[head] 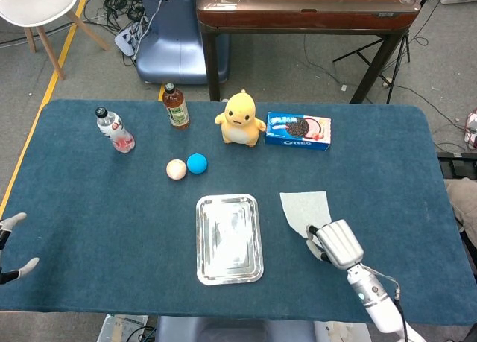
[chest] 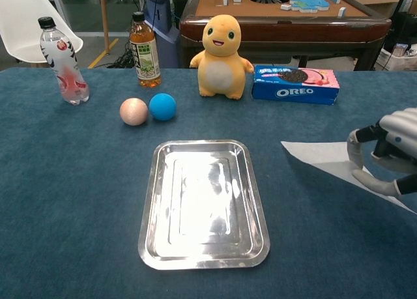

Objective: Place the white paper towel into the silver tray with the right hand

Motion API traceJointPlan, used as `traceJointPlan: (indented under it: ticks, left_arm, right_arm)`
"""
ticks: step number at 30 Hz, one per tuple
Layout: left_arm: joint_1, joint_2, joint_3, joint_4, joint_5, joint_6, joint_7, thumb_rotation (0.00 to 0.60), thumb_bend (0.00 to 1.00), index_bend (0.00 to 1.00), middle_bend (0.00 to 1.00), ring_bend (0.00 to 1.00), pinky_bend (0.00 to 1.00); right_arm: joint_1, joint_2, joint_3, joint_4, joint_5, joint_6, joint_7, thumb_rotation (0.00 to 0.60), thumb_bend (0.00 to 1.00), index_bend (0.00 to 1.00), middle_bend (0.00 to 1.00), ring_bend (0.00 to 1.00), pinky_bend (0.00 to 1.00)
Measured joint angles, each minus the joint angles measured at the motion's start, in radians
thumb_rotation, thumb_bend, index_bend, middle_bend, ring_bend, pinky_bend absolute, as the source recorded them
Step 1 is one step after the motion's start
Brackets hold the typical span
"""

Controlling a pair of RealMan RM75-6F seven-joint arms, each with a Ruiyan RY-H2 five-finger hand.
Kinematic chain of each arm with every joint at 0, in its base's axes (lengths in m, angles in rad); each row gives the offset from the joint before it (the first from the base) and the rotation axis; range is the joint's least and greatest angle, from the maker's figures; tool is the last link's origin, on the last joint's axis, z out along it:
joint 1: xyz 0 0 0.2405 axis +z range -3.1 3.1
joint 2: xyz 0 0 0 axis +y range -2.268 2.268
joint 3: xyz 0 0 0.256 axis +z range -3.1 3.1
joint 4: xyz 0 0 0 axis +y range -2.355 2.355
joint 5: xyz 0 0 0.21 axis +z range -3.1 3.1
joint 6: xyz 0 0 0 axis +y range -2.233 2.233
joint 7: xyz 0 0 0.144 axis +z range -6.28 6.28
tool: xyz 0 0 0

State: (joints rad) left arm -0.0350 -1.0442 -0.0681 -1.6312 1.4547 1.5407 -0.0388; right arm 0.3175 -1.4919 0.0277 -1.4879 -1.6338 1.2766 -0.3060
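The right hand (head: 337, 242) gripped the near edge of the white paper towel (head: 304, 209), which lay right of the silver tray (head: 229, 238) on the desk (head: 97, 208). Only the head view caught the left hand (head: 10, 247), released, fingers spread; the chest view showed the towel's held edge raised.

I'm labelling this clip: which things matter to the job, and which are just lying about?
Job:
white paper towel, held by the right robot hand
silver metal tray

Lying about:
yellow plush toy
blue Oreo box
blue ball
peach ball
two bottles
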Motion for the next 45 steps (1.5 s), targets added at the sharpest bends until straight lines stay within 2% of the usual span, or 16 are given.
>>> traceJointPlan:
  ticks: [9,27,45]
  left_arm:
    - [0.005,0.009,-0.009,0.003,-0.008,0.012,-0.007,0.600,0.14,0.20,0.27,0.20,0.42]
    - [0.003,0.013,-0.016,0.013,-0.027,-0.002,-0.009,0.600,0.14,0.20,0.27,0.20,0.42]
    - [0.002,0.016,-0.010,0.011,-0.021,-0.011,-0.009,0.600,0.14,0.22,0.27,0.20,0.42]
  right_arm:
    - [0.070,-0.031,0.084,-0.077,0.050,-0.038,-0.125,0.600,0.48,0.63,1.00,1.00,1.00]
    - [0.284,-0.159,0.211,-0.092,0.209,-0.223,-0.301,0.600,0.48,0.63,1.00,1.00,1.00]
    - [0.397,-0.250,0.211,-0.181,0.288,-0.260,-0.417,0.600,0.48,0.66,1.00,1.00,1.00]
